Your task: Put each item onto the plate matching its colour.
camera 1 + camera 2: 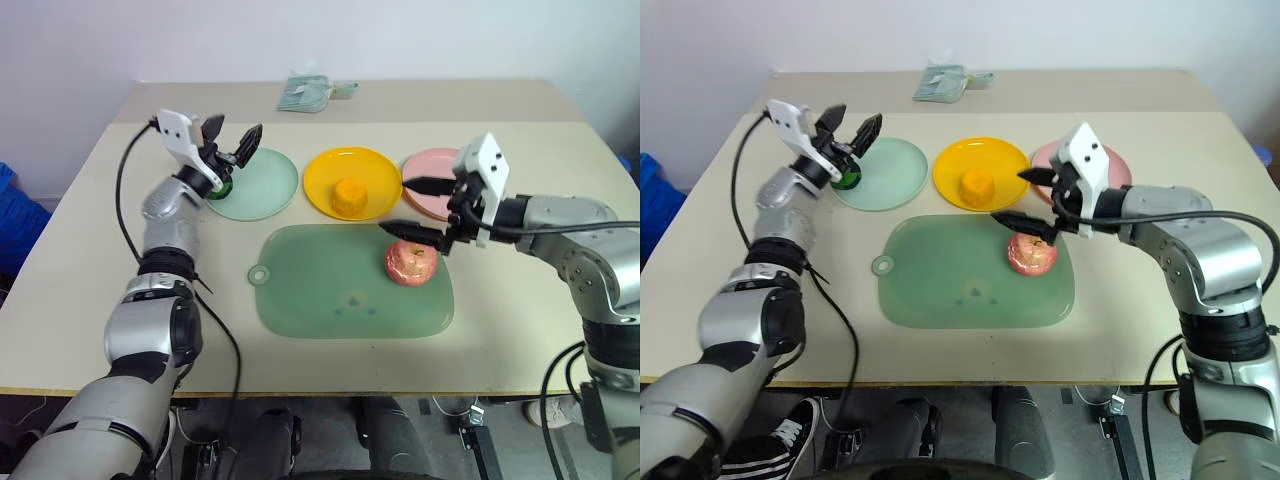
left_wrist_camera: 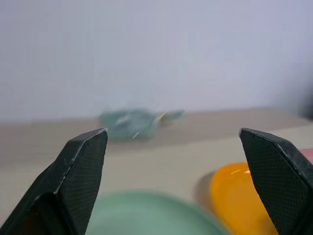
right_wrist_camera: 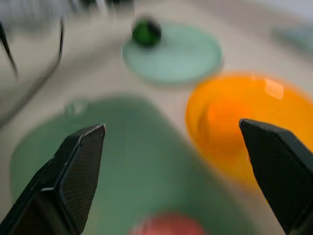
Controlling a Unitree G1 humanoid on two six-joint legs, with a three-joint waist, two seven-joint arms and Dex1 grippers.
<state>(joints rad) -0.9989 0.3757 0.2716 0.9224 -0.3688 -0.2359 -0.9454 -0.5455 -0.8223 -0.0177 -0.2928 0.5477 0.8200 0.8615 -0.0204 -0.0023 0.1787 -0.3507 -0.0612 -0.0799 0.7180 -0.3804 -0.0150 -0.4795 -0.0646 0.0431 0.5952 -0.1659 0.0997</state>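
My left gripper [image 1: 232, 140] hangs open and empty above the left rim of the mint green plate [image 1: 262, 185]. The dark green ball [image 1: 220, 188] rests on that rim, well below the gripper's wrist end. The yellow-orange fruit [image 1: 350, 195] sits on the yellow plate [image 1: 375, 170]. The pinkish-red apple [image 1: 412, 262] lies on the right part of the large green mat [image 1: 330, 290]. My right gripper [image 1: 420, 210] is open just above and behind the apple, in front of the pink plate [image 1: 432, 165], with nothing between its fingers. The right wrist view looks past the apple [image 3: 166, 227] to the ball [image 3: 146, 32].
A small pale green packet [image 1: 305, 92] lies at the table's far edge, behind the plates. A black cable runs from my left wrist down along that arm. Bare beige tabletop [image 1: 90, 240] stretches left of and in front of the mat.
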